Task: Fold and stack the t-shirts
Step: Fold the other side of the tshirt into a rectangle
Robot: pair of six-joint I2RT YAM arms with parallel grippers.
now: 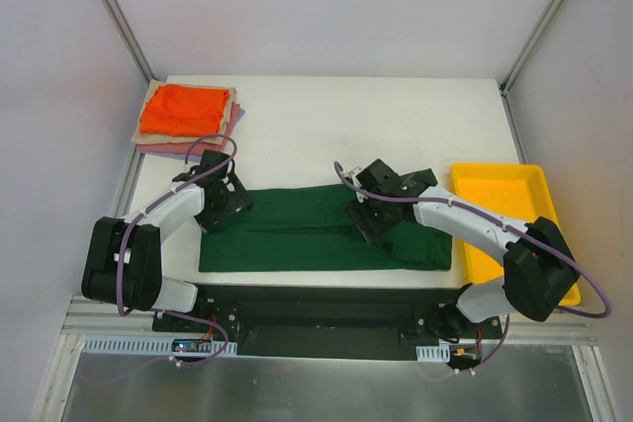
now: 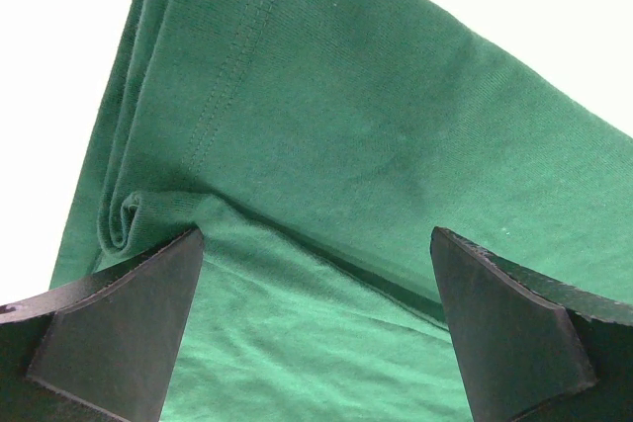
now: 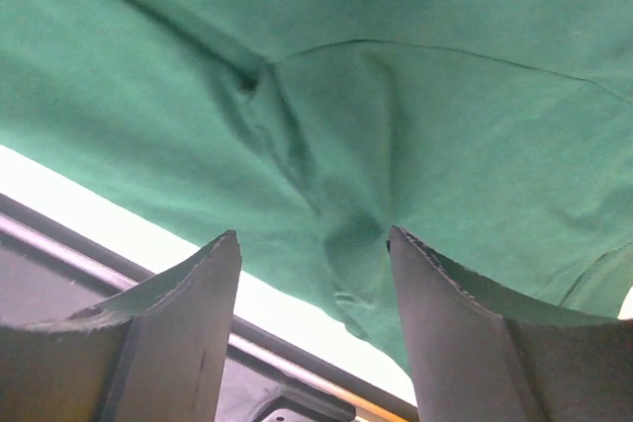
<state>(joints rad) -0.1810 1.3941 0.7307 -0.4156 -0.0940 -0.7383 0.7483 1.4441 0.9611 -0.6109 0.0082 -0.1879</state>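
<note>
The table [image 1: 396, 116] carries one green shirt [image 1: 297, 239], lying as a long band along the near edge. It looks folded lengthwise, so I judge the crosswise fold is the step in hand. One yellow tray [image 1: 495, 170] sits at the right. Four folded shirts are stacked at the far left: orange shirt [image 1: 183, 109], tan shirt [image 1: 138, 134], pink shirt [image 1: 163, 149], purple shirt. My left gripper [image 1: 223, 207] hovers over the band's left end and the right gripper [image 1: 368, 224] over its right half. Both are spread and hold nothing. Next, I'd pinch one end cleanly through all layers.
</note>
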